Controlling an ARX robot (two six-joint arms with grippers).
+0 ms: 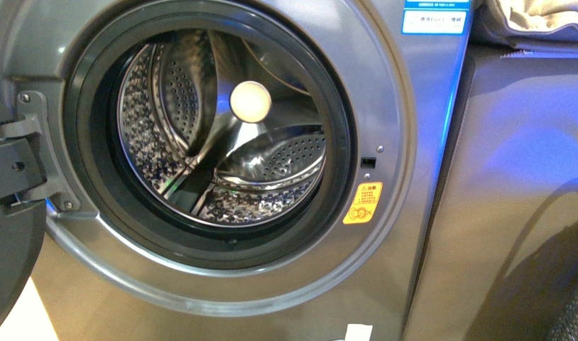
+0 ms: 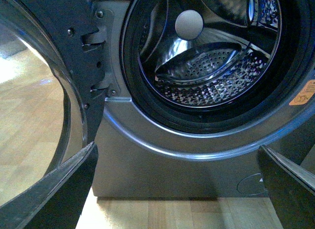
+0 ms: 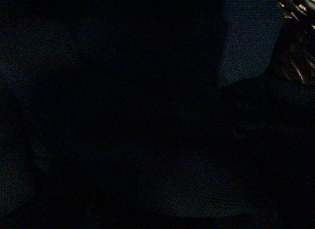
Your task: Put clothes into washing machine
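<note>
- The washing machine [image 1: 385,270] fills the front view, and its door [image 1: 9,234] is swung wide open to the left on its hinge.
- That leaves the round opening clear, so whatever opening the door took looks done.
- The steel drum [image 1: 172,92] is bare as far as I can see into it: perforated walls, the paddles and the pale round cap at the back, with no fabric anywhere.
- The clothes do not show in any picture I can read, so I cannot say where they are, only that none have reached the drum or its dark rubber rim.
- The left gripper [image 2: 176,147] hangs low in front of the machine, below the opening and above the wooden floor [image 2: 162,214].
- Its two dark fingers [image 2: 74,184] are spread wide with nothing between them.
- The right wrist picture is dark and tells me nothing.
- The right gripper is not in the front view either, so I cannot tell whether it is spread, closed or carrying something.
- Beside the machine on the right stands a plain grey cabinet [image 1: 513,199] with some beige padded fabric [image 1: 542,18] on top, which is not the laundry.
- By my reckoning the real work is all ahead: every garment has yet to be brought to the opening and dropped past the rim into the drum.
</note>
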